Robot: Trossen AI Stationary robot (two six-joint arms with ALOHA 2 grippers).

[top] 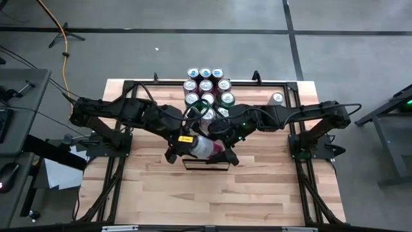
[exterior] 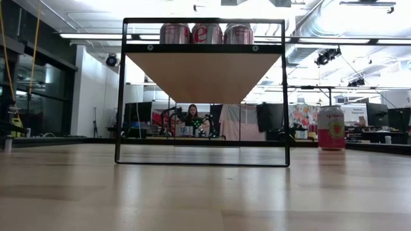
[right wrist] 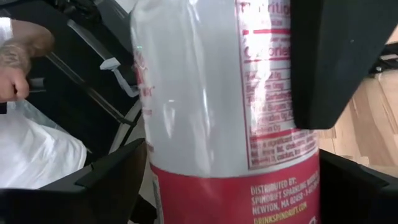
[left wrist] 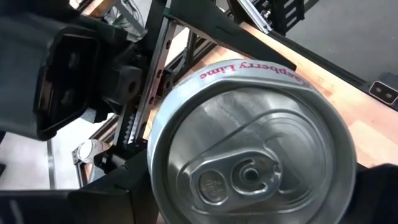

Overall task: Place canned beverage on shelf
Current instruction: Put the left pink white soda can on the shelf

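the left pincer (top: 175, 153) clasps the can as the right pincer (top: 226, 153) closes on it (top: 203, 147) above the shelf (top: 206, 164); an early release could drop it.

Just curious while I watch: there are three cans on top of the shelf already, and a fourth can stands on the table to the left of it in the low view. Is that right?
Nearly. The three cans do sit on top of the shelf, but the lone can stands on the table to the shelf's right, not its left, as the low view shows.
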